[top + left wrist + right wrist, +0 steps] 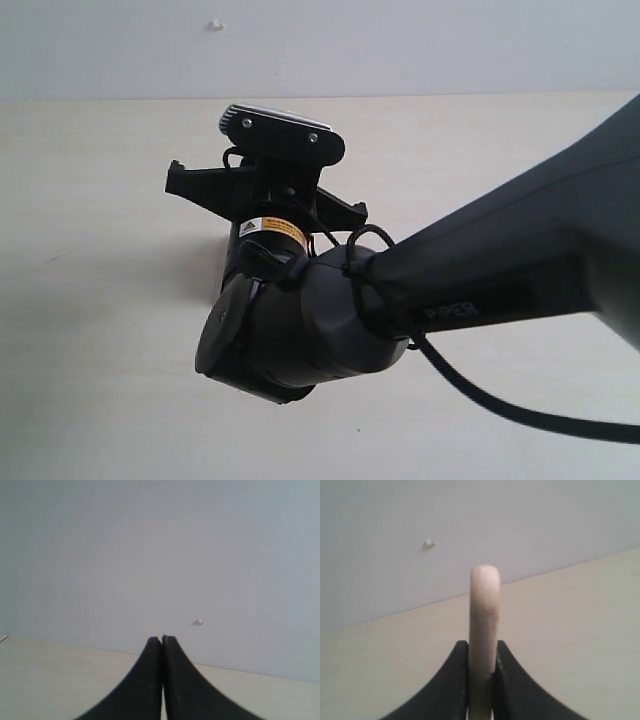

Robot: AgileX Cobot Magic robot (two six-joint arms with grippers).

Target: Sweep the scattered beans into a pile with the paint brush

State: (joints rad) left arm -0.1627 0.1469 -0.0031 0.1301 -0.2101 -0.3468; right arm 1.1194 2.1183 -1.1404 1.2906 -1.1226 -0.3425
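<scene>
In the right wrist view the paint brush's pale wooden handle (484, 615) stands edge-on between the black fingers of my right gripper (482, 645), which is shut on it. Its rounded end sticks out past the fingertips; ferrule and bristles are out of view. In the exterior view the right arm (480, 280) and its wrist camera (282, 130) cover the middle of the table and hide the brush. My left gripper (161, 639) is shut with nothing between its fingers and points toward the wall. No beans show in any view.
The pale wooden table (100, 300) runs back to a plain grey-white wall (400, 40). A small white speck (216, 24) sits on the wall. A black cable (500, 405) hangs from the right arm over the table's near right.
</scene>
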